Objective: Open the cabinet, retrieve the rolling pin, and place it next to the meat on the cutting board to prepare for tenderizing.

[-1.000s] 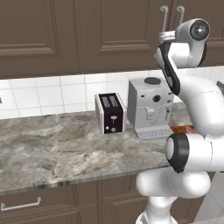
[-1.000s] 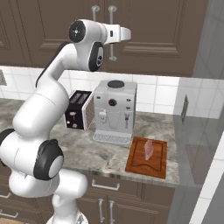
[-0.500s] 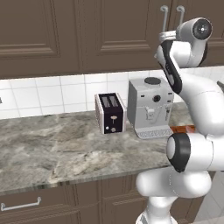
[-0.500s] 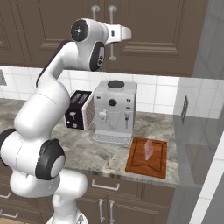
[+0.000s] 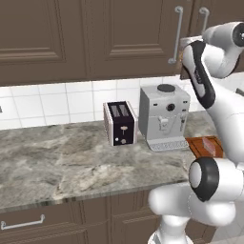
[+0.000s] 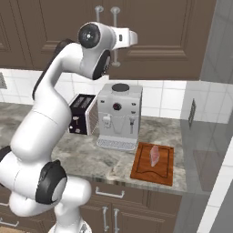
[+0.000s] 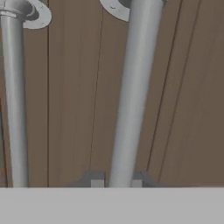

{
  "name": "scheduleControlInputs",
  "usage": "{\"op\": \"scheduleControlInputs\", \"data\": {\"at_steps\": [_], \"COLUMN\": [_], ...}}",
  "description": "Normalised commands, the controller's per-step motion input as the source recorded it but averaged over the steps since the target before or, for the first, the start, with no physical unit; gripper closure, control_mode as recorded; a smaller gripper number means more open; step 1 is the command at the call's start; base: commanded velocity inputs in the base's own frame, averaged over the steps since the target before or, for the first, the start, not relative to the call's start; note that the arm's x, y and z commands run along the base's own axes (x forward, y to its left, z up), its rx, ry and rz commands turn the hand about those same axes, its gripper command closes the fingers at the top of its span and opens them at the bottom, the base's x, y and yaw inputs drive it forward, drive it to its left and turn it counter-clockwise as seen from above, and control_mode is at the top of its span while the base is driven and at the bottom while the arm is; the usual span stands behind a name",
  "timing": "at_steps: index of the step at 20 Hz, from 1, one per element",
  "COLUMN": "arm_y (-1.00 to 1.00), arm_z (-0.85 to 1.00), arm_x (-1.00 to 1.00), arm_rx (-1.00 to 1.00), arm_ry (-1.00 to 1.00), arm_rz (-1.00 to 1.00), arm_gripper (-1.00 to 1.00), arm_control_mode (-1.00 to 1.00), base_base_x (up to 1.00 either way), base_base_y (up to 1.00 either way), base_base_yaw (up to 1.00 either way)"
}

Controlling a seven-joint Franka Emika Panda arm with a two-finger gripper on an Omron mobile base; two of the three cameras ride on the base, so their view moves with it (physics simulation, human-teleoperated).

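**Hand clamped on the cabinet handle, door pulled slightly open**

The step in hand is the first one: opening the dark brown wooden wall cabinet point(image 6: 150, 36), whose right raised-panel door stands slightly ajar while the left one is shut. On the grey marbled tabletop point(image 5: 71, 167), going left to right, stand a small black toaster point(image 5: 120, 123) and a boxy silver coffee machine point(image 5: 164, 116). Right of them lies the flat reddish-brown wooden cutting board point(image 6: 142, 169), with the thin pale pink slab of meat point(image 6: 155, 155) resting on it. The rolling pin presumably sits behind the doors, so I cannot tell where it lies.

In the hand view two long vertical silver bar handles run side by side. The left handle point(image 7: 13, 100) stands free; the right handle point(image 7: 131, 96) passes down between the two dark fingertips point(image 7: 97, 180). The hand point(image 7: 117, 181) is closed about as tight as it goes, and the tips sit against either side of that bar, so it appears to grip the right handle.

The next move likely calls for a steady pull away from the cabinet face, following the door's arc around its hinge so the bar does not slip out of the grip.
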Motion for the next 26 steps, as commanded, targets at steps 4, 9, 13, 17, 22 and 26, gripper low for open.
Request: {"op": "scheduleControlInputs", "data": {"at_steps": [4,9,13,17,22,26], "arm_y": [-0.31,-0.44,-0.51,-0.36,0.07,0.01], "arm_z": [-0.12,-0.14,-0.21,-0.26,-0.19,0.00], "arm_x": [-0.70,-0.74,-0.77,-0.48,-0.08,-0.14], "arm_rx": [0.07,0.06,0.02,0.00,-0.01,-0.01], "arm_ry": [0.00,0.02,0.00,0.00,0.04,-0.01], "arm_rz": [0.18,0.15,0.13,0.07,0.06,0.02], "arm_gripper": [1.00,1.00,1.00,1.00,-1.00,-1.00], "arm_control_mode": [-1.00,-1.00,-1.00,-1.00,-1.00,-1.00], "base_base_x": [0.00,0.00,0.00,0.00,0.00,0.00], "base_base_y": [0.00,0.00,0.00,0.00,0.00,0.00], "base_base_yaw": [0.00,0.00,0.00,0.00,0.00,0.00]}}
